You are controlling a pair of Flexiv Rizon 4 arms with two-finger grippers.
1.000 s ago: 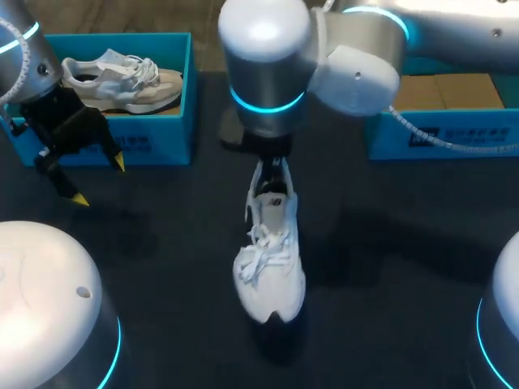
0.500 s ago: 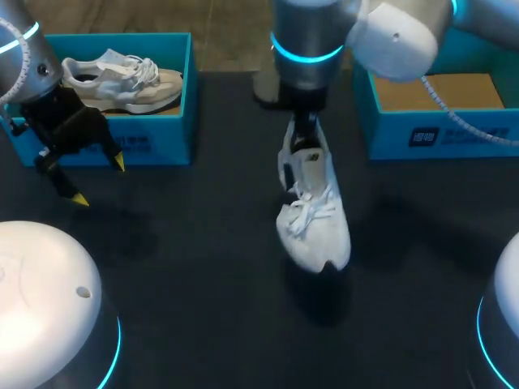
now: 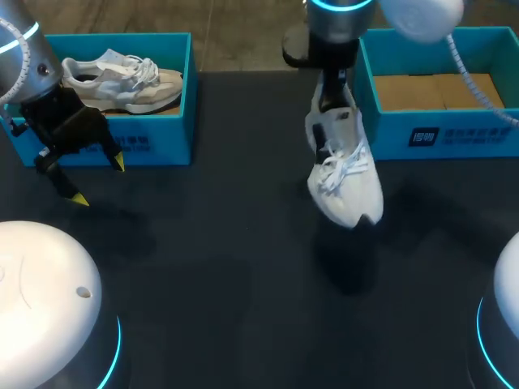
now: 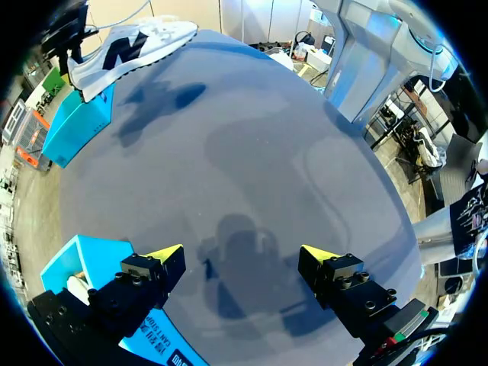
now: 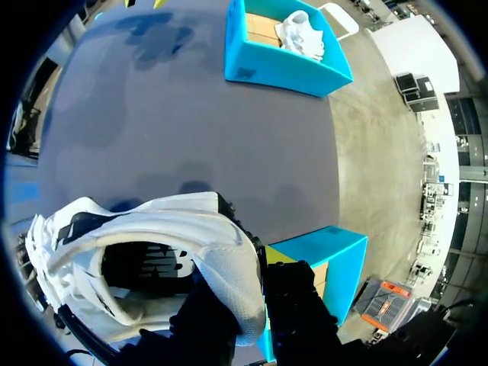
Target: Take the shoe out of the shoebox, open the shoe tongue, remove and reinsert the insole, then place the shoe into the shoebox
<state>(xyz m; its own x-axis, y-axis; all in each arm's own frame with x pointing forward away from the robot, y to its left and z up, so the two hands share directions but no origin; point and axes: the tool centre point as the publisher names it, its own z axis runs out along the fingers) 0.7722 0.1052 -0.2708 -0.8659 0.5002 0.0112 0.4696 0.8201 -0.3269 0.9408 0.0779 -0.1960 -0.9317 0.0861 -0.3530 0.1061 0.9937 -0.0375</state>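
- Head view: my right arm (image 3: 340, 32) comes in from the far right corner. The right jaws are clamped on the heel of the white shoe (image 3: 345, 174), which hangs toe-down above the counter (image 3: 203, 267), just beside the near-left corner of the right shoebox (image 3: 438, 134) (outside it, its shadow on the counter below).
- My left arm (image 3: 32, 73) sits in front of the left shoebox (image 3: 154, 142), which holds a beige shoe (image 3: 122, 81). The left jaws are spread wide, with nothing between the yellow tips (image 3: 79, 198).
- Left wrist view: the two fingers (image 4: 166, 254) stand well apart over bare counter (image 4: 252, 152), gripping nothing. A corner of the left shoebox (image 4: 84, 267) is just beside one finger. Far ahead, the white shoe (image 4: 130, 46) is held in the air next to the right shoebox (image 4: 76, 126).
- Right wrist view: the white shoe (image 5: 152, 259) fills the area around the right jaws, its heel wall pinched between the dark fingers (only a sliver of yellow shows). The right shoebox (image 5: 320, 259) is close beside it. Well ahead across the counter (image 5: 175, 114) is the left shoebox (image 5: 282, 65) with the beige shoe (image 5: 301, 34) in it.
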